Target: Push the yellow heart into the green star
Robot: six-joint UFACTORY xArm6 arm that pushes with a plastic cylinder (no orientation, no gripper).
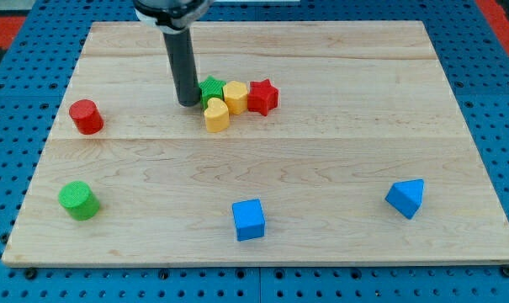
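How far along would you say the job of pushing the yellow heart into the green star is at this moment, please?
Looks done: the yellow heart appears to touch the green star, in a cluster with a second yellow block and the red star. In hand: my tip rests just to the view's left of heart and star. Left: seemingly nothing, perhaps a confirming nudge.

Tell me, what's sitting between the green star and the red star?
In the camera view, a yellow block sits between the green star and the red star.
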